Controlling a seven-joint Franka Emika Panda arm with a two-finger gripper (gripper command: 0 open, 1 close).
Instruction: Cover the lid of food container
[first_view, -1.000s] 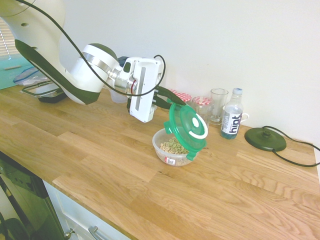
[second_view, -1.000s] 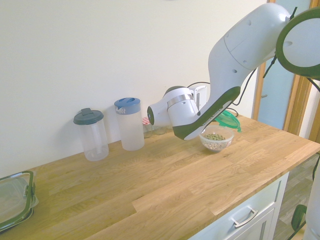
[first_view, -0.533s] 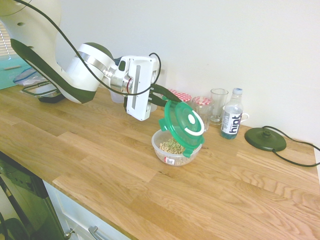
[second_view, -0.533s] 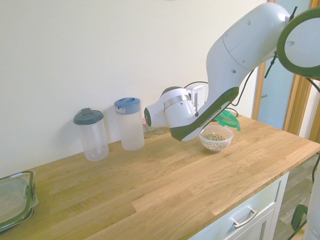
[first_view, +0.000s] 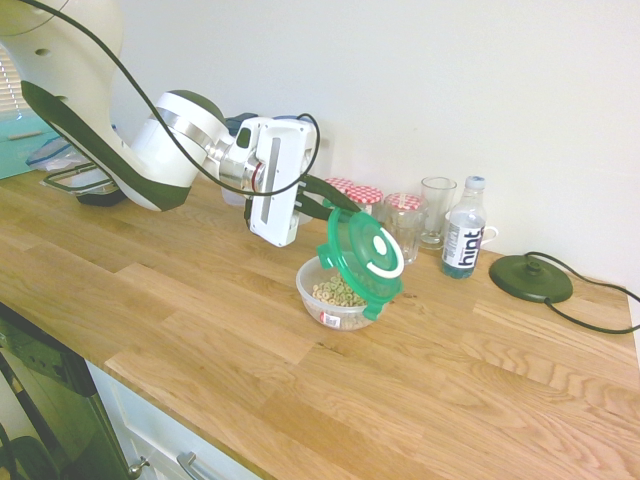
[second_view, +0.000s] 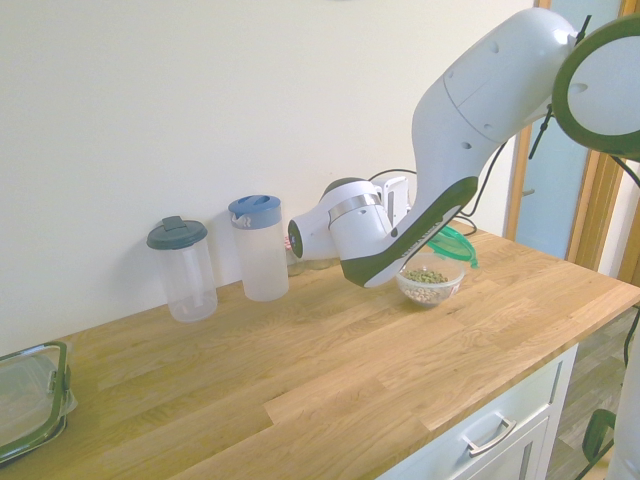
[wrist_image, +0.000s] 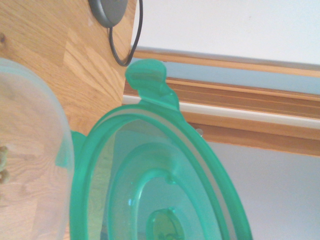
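Green lid tilted over the cereal bowl, pinched at its upper edge

In the first exterior view, jars with red-and-white checked tops (first_view: 404, 203), a clear drinking glass (first_view: 436, 212) and a "hint" bottle (first_view: 463, 232) stand behind the lid on the wooden counter (first_view: 240, 330). A dark round base (first_view: 530, 278) with a cord lies further right. At the far left is a black-rimmed container (first_view: 100, 190) beside plastic bags (first_view: 62, 153). The food container (first_view: 318, 312), a clear bowl, holds ring-shaped cereal (first_view: 338, 291). The lid (first_view: 365, 255) leans steeply over the bowl's right side, leaving the cereal partly exposed. The gripper (first_view: 350, 207) is closed on the lid's upper edge. The lid hides part of the bowl's rim, and the bottle covers most of a white cup (first_view: 489, 234).

In the second exterior view, a jug with a dark lid (second_view: 184, 275) and a blue-lidded jug (second_view: 260, 255) stand near the wall, well apart from the bowl. Cereal shows through the bowl's clear side. The robot's arm hides the gripper and part of the lid; the black-rimmed container is cut off at the left.

In the wrist view, the lid's underside and one snap tab (wrist_image: 152, 85) fill much of the picture. The bowl is cut off, with only a few cereal rings showing, blurred. The dark base is also cut off.
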